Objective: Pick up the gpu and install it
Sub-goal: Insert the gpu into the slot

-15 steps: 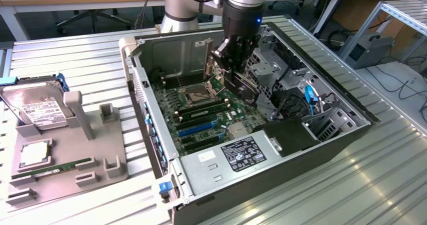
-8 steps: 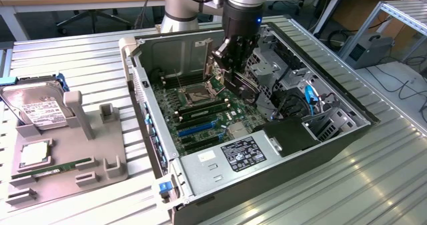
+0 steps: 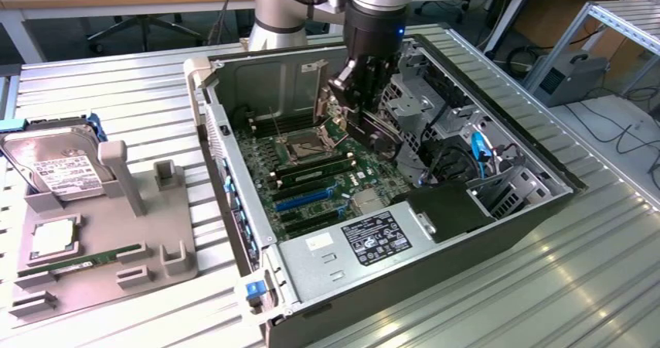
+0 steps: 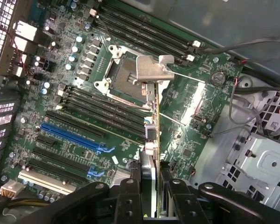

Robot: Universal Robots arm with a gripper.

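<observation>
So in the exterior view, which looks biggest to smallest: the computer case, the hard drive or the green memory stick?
Largest: computer case.
Then the hard drive.
Smallest: green memory stick, long but very narrow.

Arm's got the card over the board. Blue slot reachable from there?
Probably yes. The gripper holds the card above the board, the blue slot lies bare, and the cables run clear of it.
</observation>
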